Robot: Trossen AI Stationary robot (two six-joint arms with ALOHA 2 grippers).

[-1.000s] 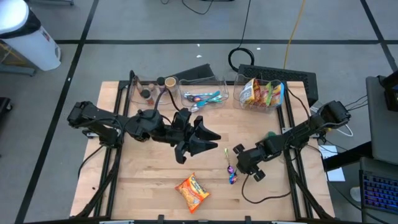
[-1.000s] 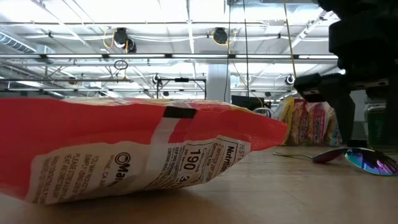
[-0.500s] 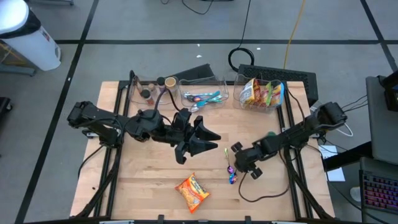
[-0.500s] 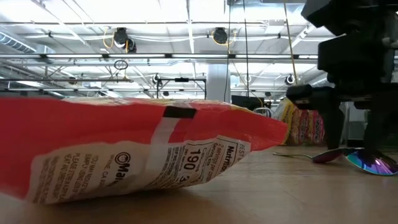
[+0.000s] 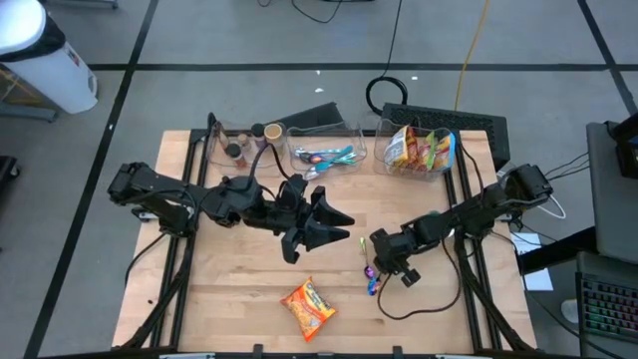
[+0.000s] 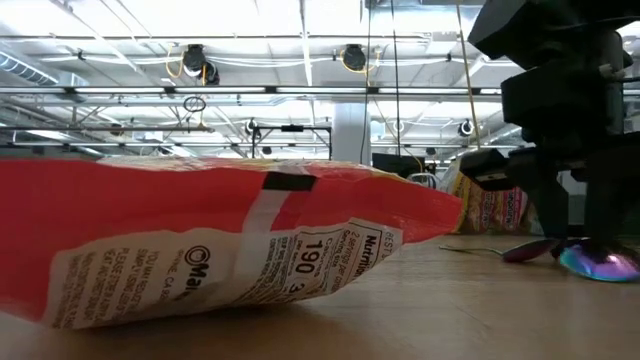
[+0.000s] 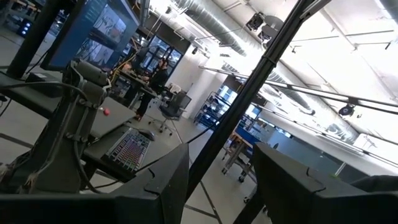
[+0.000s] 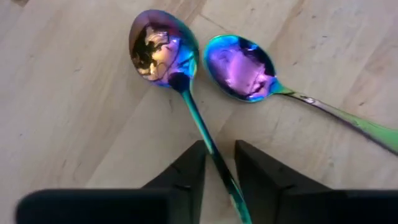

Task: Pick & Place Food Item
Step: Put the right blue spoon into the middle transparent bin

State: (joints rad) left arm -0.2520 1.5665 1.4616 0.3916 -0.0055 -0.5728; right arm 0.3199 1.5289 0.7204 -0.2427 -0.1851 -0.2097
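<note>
The wooden worktop (image 5: 239, 289) carries an orange snack bag (image 5: 307, 307) near its front edge. The left pincer (image 5: 334, 227) hangs mid-table, fingers spread (gripping nothing). The right pincer (image 8: 219, 165) is closing around the handle of an iridescent spoon (image 8: 163, 46) beside a second spoon (image 8: 239, 65).
</note>
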